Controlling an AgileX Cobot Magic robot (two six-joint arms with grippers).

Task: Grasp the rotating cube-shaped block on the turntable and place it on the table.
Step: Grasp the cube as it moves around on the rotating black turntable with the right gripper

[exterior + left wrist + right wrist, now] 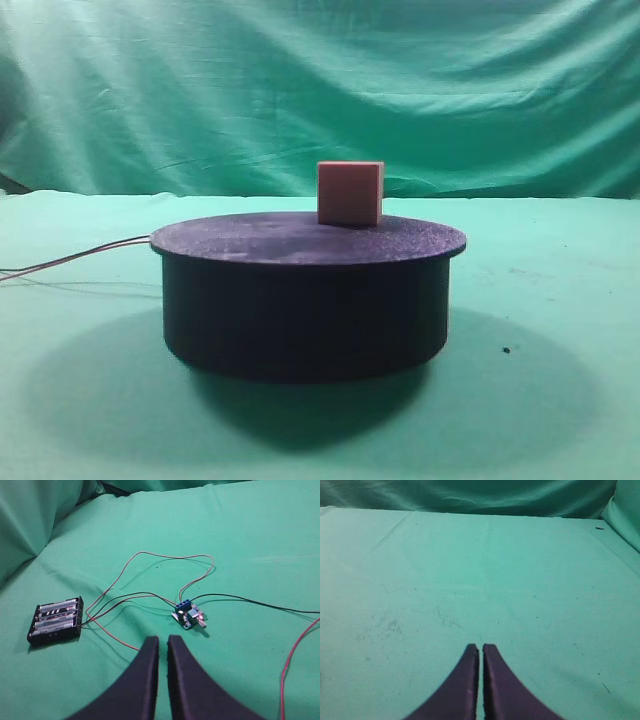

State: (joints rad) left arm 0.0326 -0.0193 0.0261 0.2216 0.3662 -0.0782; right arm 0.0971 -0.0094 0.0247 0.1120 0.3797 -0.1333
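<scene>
One cube-shaped block (pixel 350 193), one turntable (pixel 305 300) and one table (pixel 560 300) show in the exterior high view; neither arm appears there. The block is a plain salmon-pink cube with matte faces, standing upright on the turntable's flat top, near the far rim and a little right of centre. The turntable is a wide, low black cylinder whose top is dark, purplish and slightly speckled. It sits on the green cloth of the table, and thin wires (pixel 70 258) leave its left side and run off toward the table's left edge.

The left gripper (pixel 163 639) hangs above the cloth with its two black, tapering fingers nearly together, only a thin slit between the tips, holding nothing and touching nothing. Beyond it on the cloth lie one black battery holder (pixel 56 620) carrying four cylindrical cells, and one small blue circuit board (pixel 188 615), joined by looping red and black leads.

The right gripper (pixel 481 647) has its two dark, curved fingers nearly together at the tips, with nothing between them, over bare green cloth marked with faint scuffs.
</scene>
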